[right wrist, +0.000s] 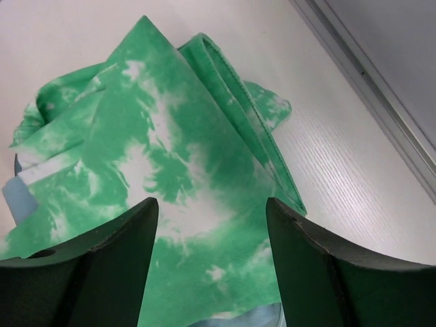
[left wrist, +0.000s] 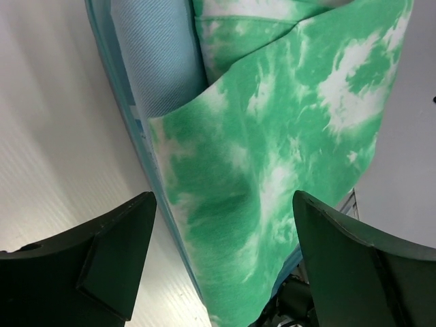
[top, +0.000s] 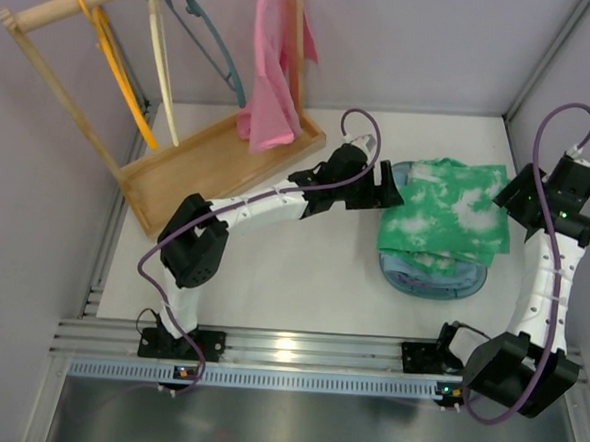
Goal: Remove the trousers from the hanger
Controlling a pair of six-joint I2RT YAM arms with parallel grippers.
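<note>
The green tie-dye trousers [top: 446,215] lie folded on a light-blue cloth on the table, off any hanger. They fill the left wrist view [left wrist: 272,157] and the right wrist view [right wrist: 157,170]. The dark grey-blue hanger [top: 211,46] hangs bare on the wooden rack at the back left. My left gripper [top: 387,187] is open and empty at the trousers' left edge, just above the cloth [left wrist: 221,197]. My right gripper [top: 515,199] is open and empty at the trousers' right edge [right wrist: 211,204].
The folded light-blue cloth [top: 432,274] lies under the trousers. The wooden rack with its tray base [top: 208,166] stands at the back left. It holds an orange hanger [top: 119,70], a cream hanger [top: 164,63] and a pink cloth [top: 268,89]. Walls close in the left, back and right.
</note>
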